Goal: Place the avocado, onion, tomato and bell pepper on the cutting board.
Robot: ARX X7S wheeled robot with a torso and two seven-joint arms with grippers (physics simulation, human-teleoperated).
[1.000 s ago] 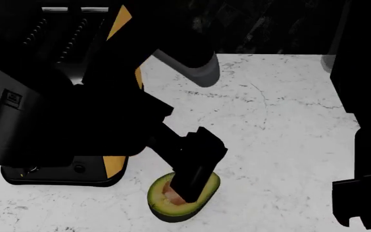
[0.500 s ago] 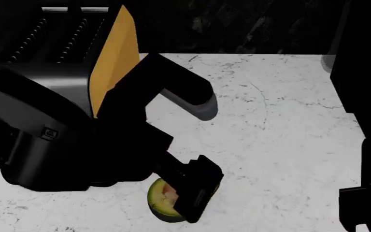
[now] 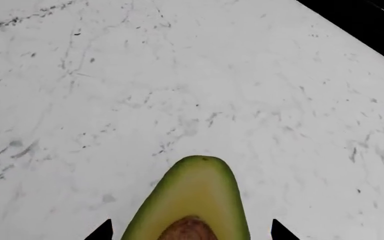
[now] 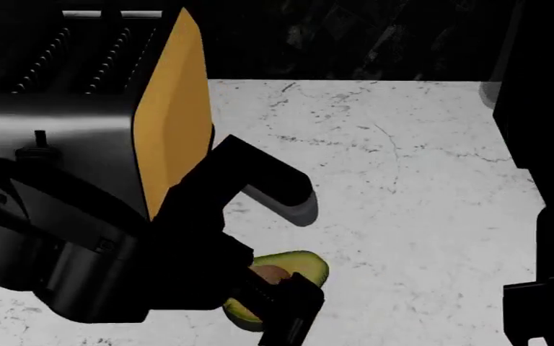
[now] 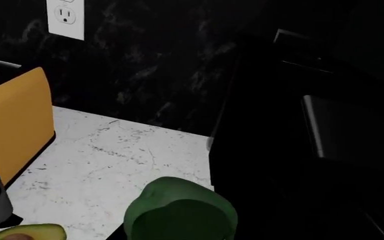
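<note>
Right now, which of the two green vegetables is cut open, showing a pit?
The avocado, between the left gripper fingertips: its yellow-green flesh and brown pit face up. The bell pepper by the right arm is whole, all dark green.

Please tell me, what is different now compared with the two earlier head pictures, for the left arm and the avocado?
The left arm has drawn down and back toward the camera, uncovering more of the toaster. The avocado now sits tilted, pit end toward the left gripper, whose jaws flank it; a firm grip cannot be confirmed. The marble counter stayed as it was; the right arm at the edge shifted slightly.
</note>
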